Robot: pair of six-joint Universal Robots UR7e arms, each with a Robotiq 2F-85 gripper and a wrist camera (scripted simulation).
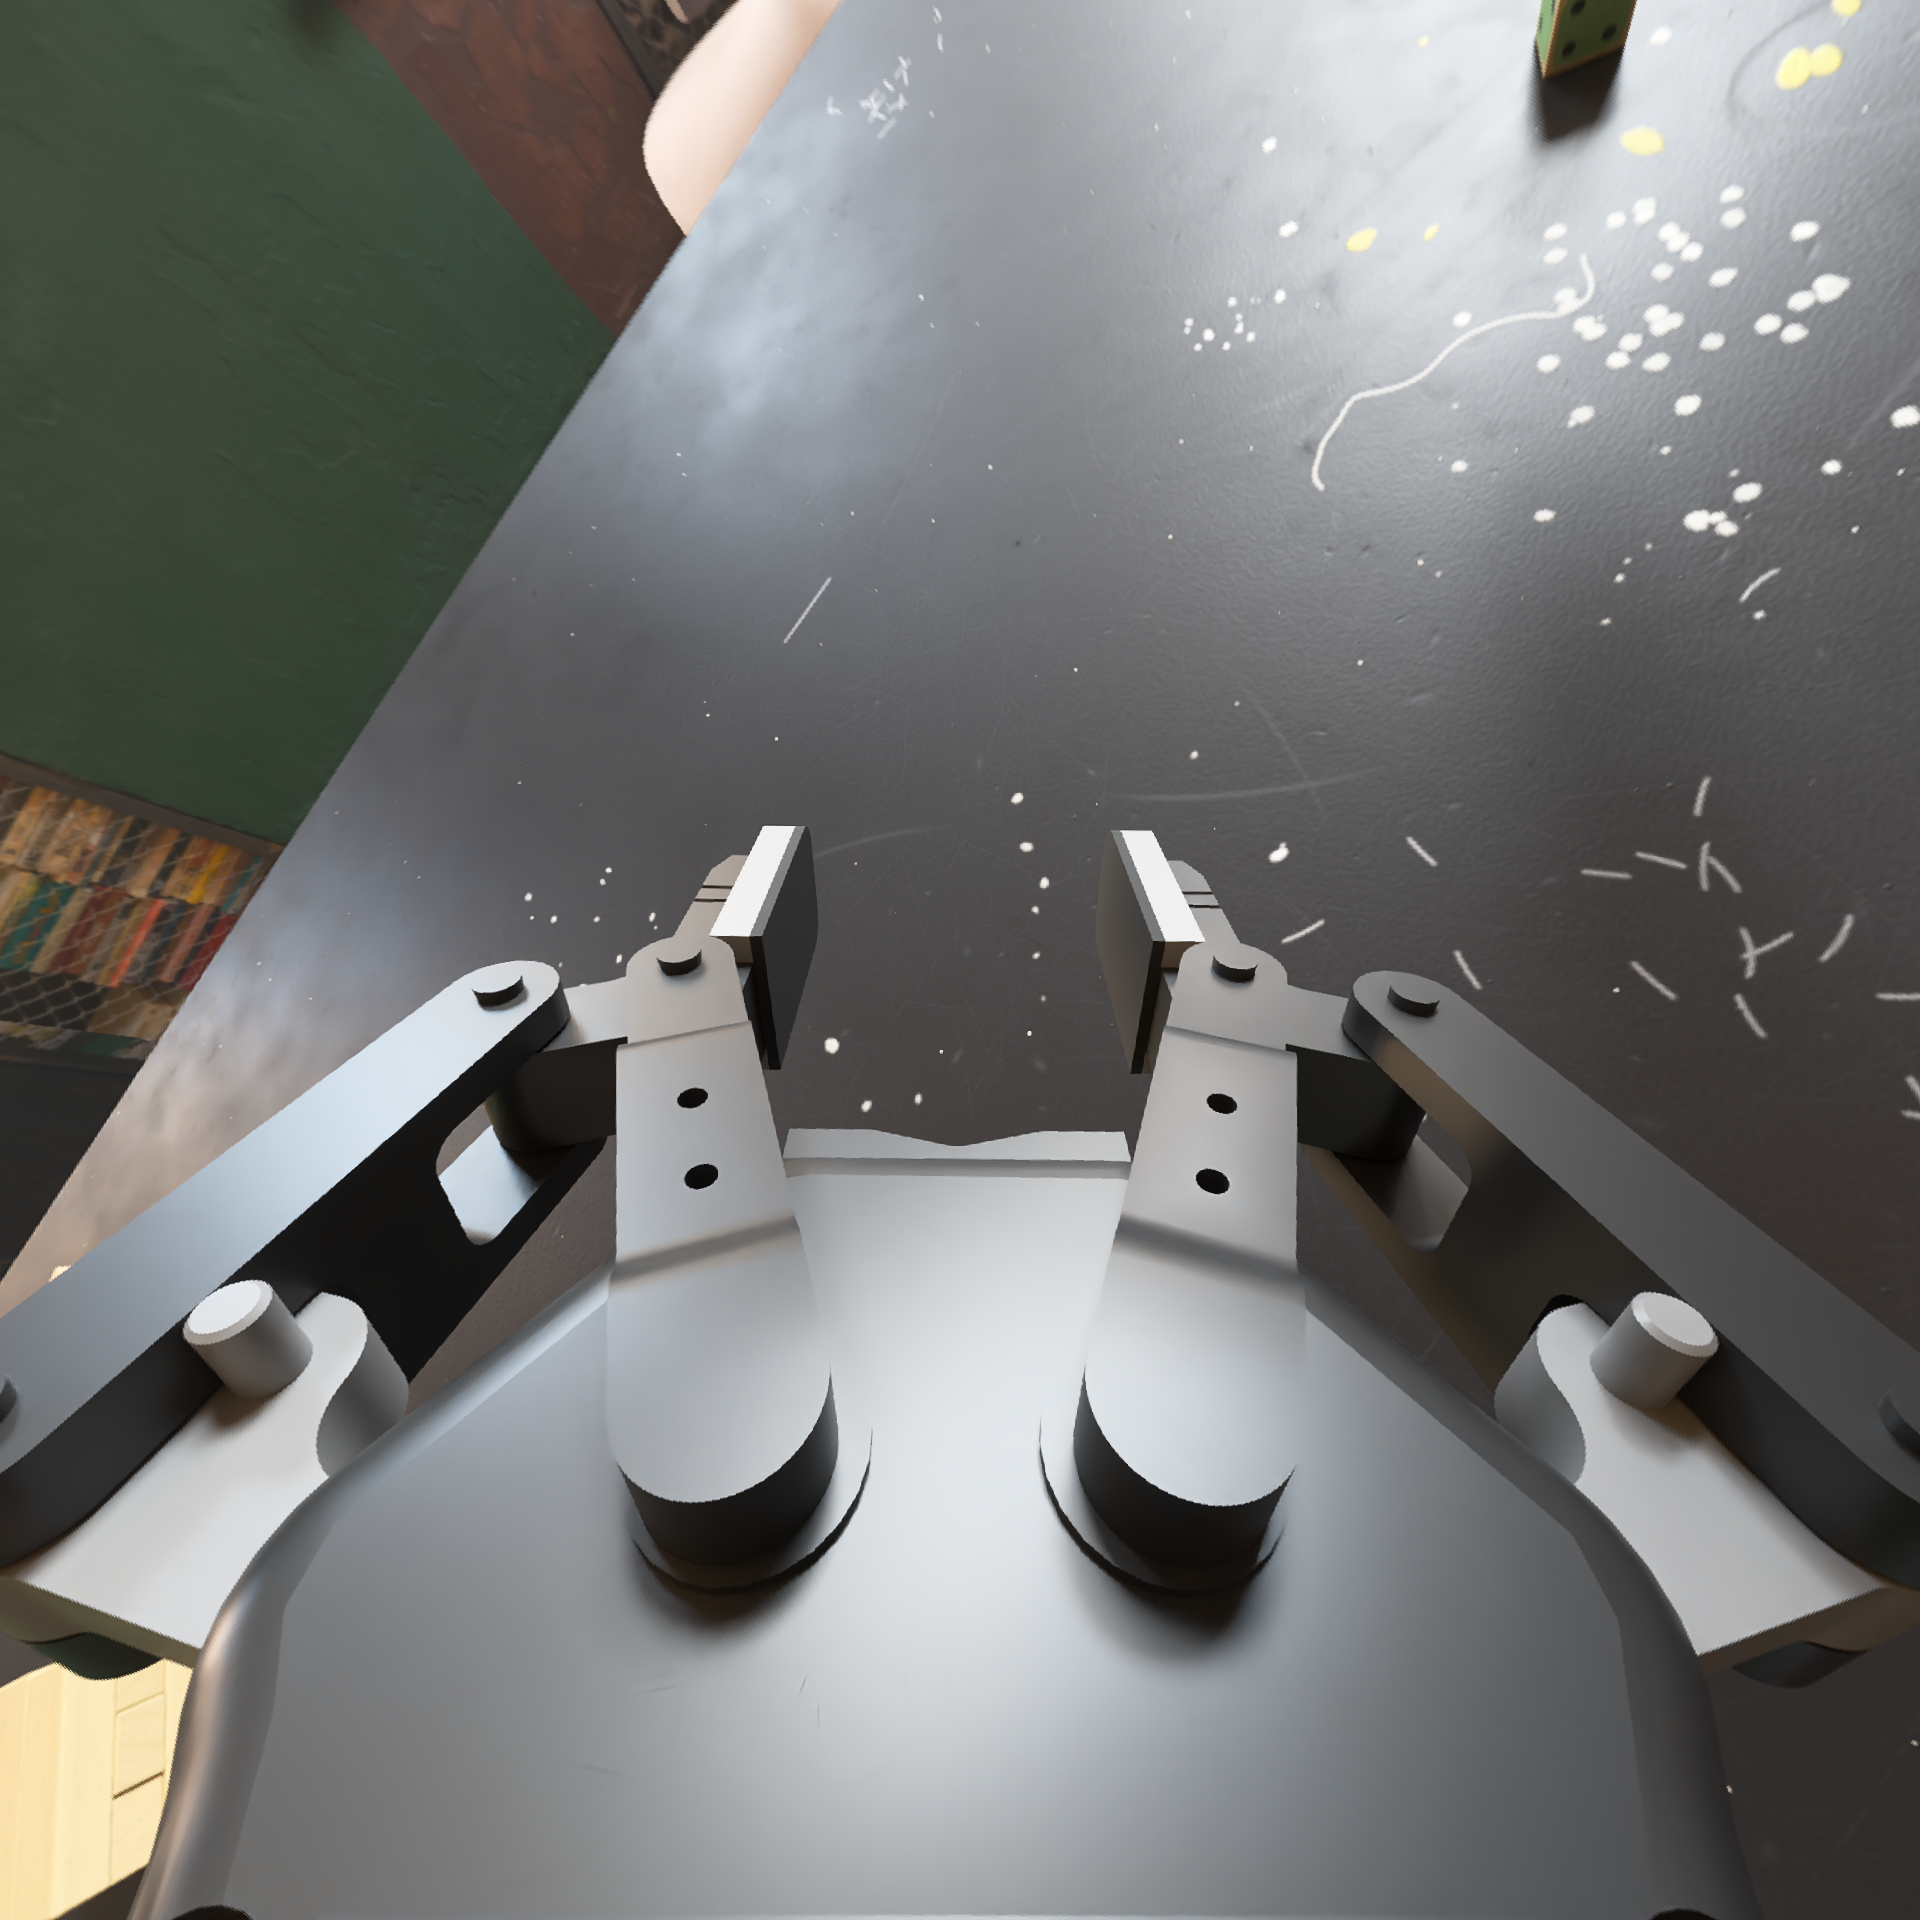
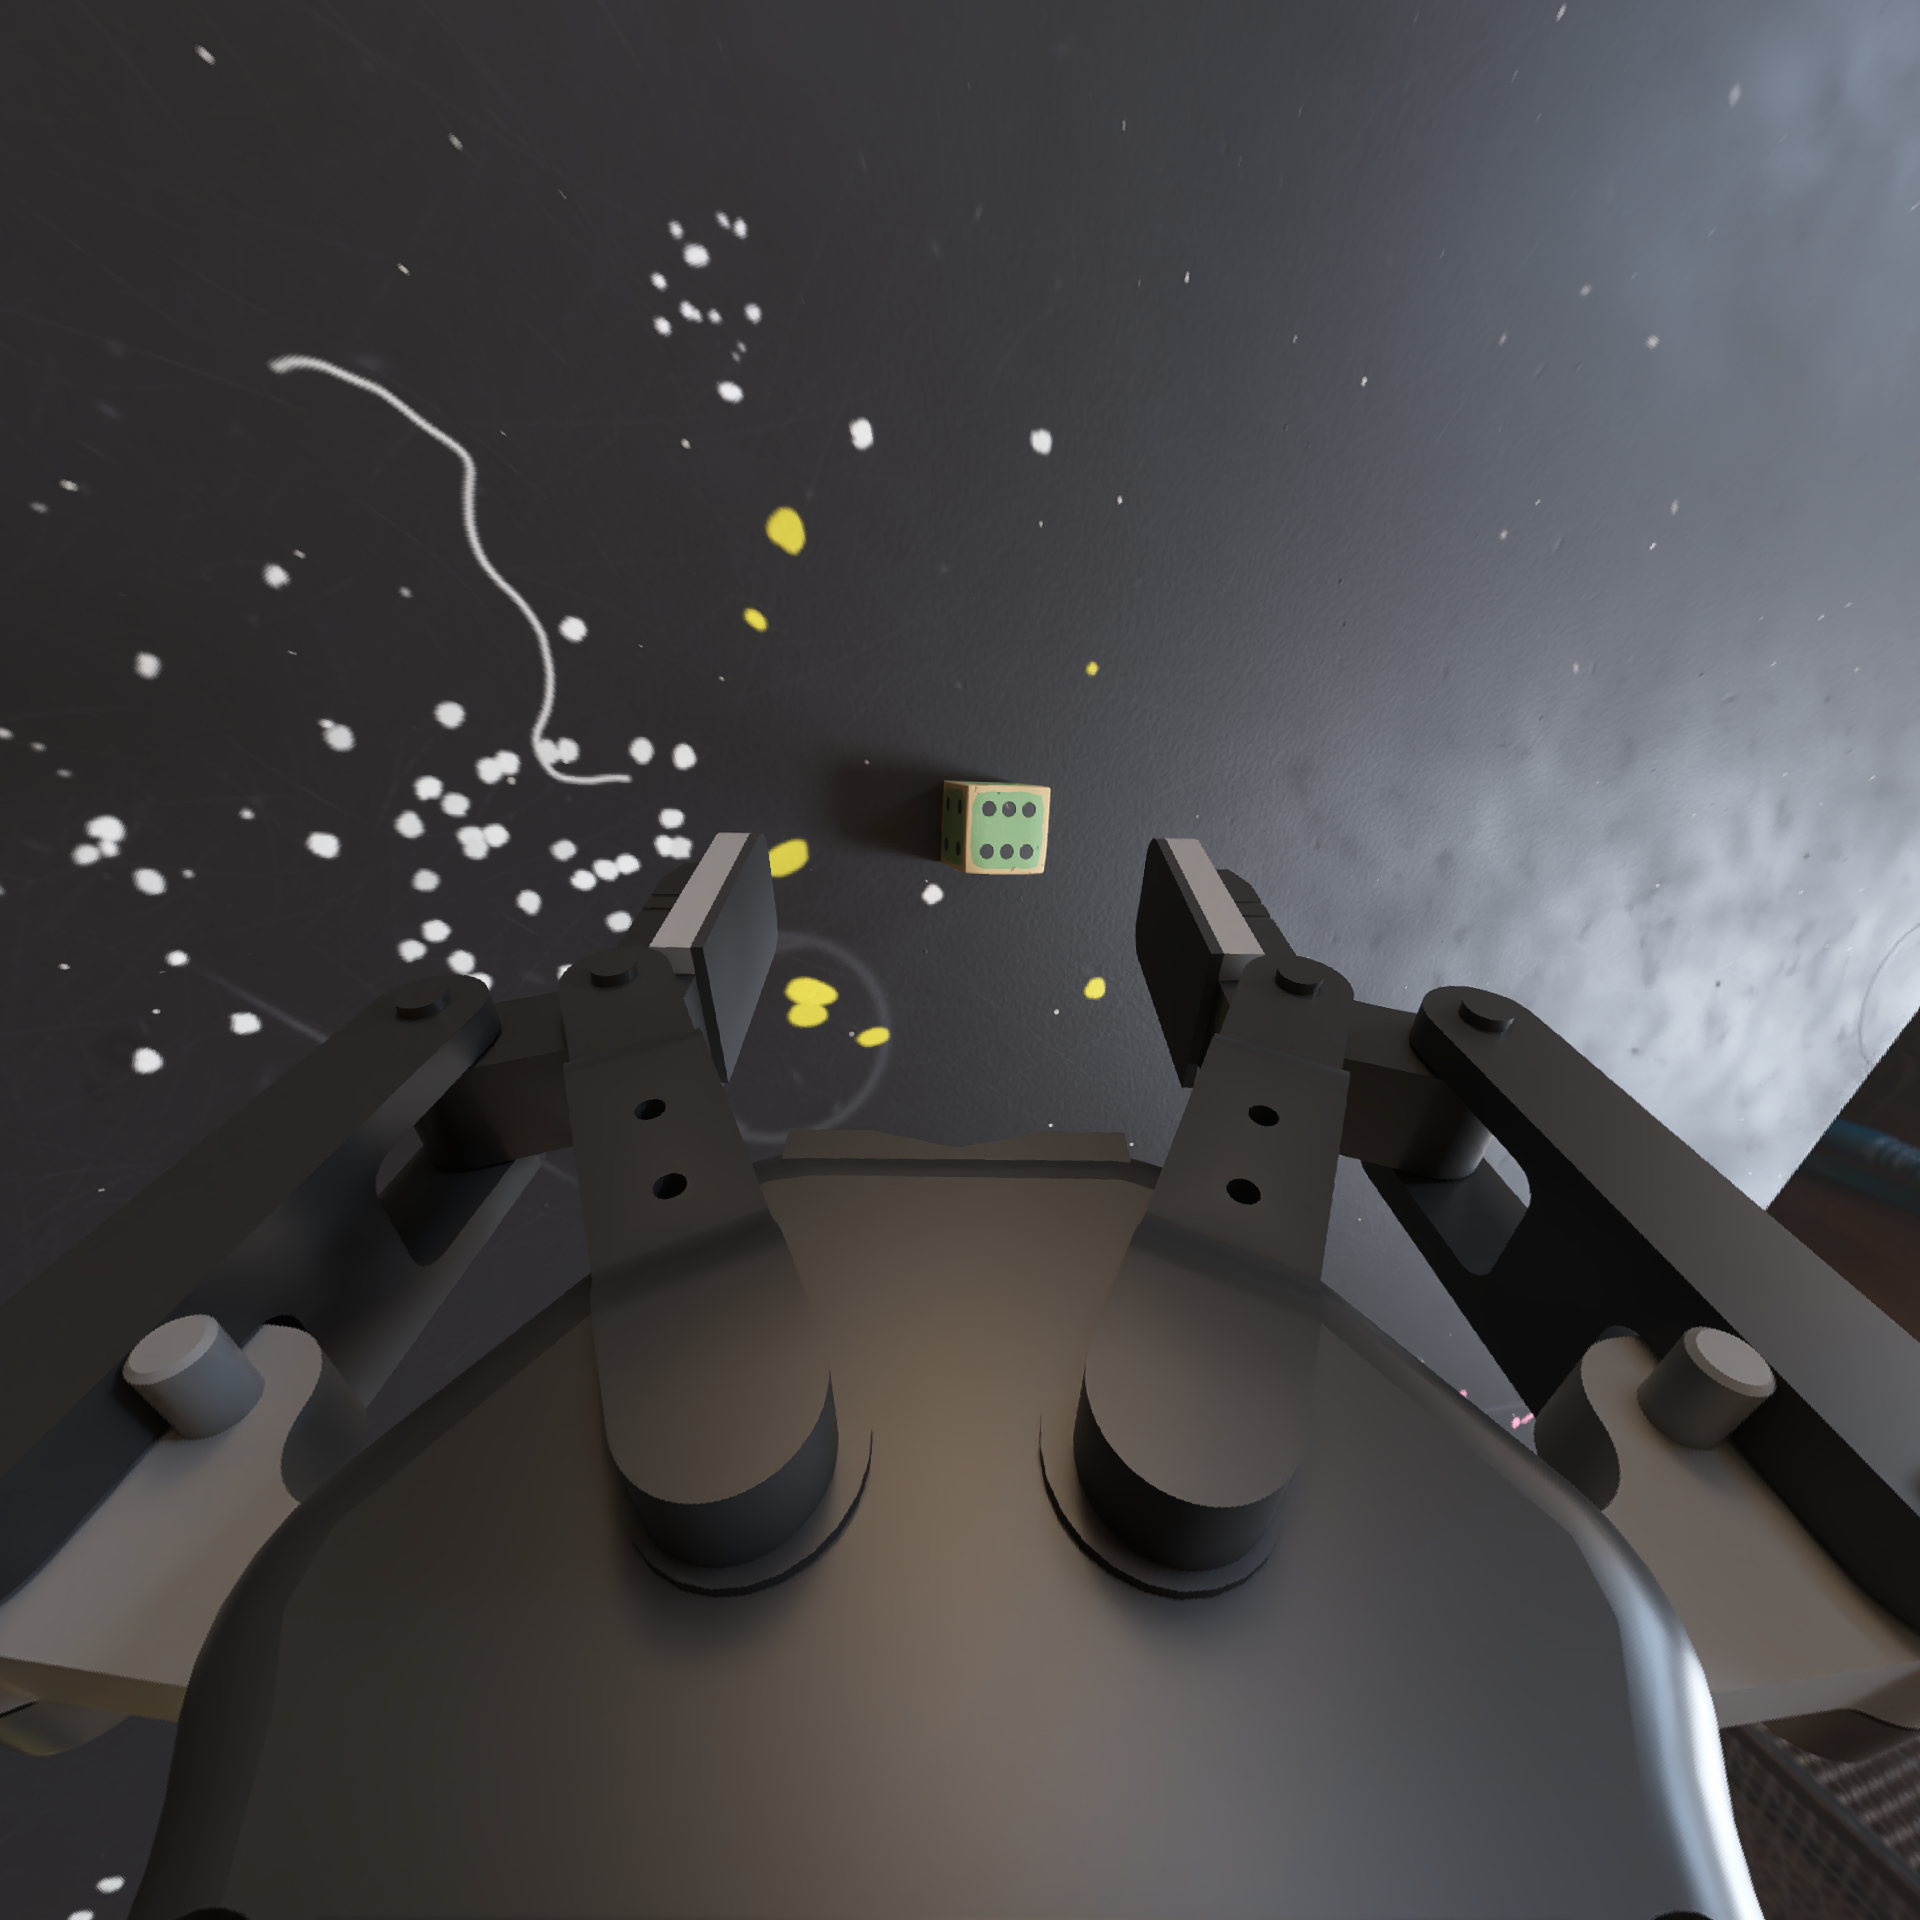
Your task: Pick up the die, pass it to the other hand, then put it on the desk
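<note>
I see the die point(image 2: 995, 828) sitting on the desk point(image 2: 1299, 520). It is small and green with pale edges. The side facing up at me has six black dots. Nothing is touching it.

From the right wrist view, my right gripper point(image 2: 956, 935) hangs over the desk with the die just past its tips, a bit toward the right finger. The two fingers point(image 2: 727, 935) are spread wide apart and hold nothing. The die is not between them yet.

Around the die the desk is dark gray and messy with paint. Yellow blobs point(image 2: 787, 530) lie near the die, some beyond it and some closer to my gripper. Lots of white dots point(image 2: 468, 821) lie off to the left of the die, and a thin white wiggly line point(image 2: 468, 488) curls there too. To the right of the die the desk looks pale and cloudy.

From the left wrist view, my left gripper point(image 1: 956, 925) is over a different part of the desk point(image 1: 987, 468), well apart from the die point(image 1: 1581, 36). I can only see part of the die there, at the top edge of the view. This gripper's fingers point(image 1: 774, 914) are spread apart too, and they are empty. Far from the die, past the left edge of the desk, I see a green wall point(image 1: 208, 364) and some colored books point(image 1: 114, 894).
</note>
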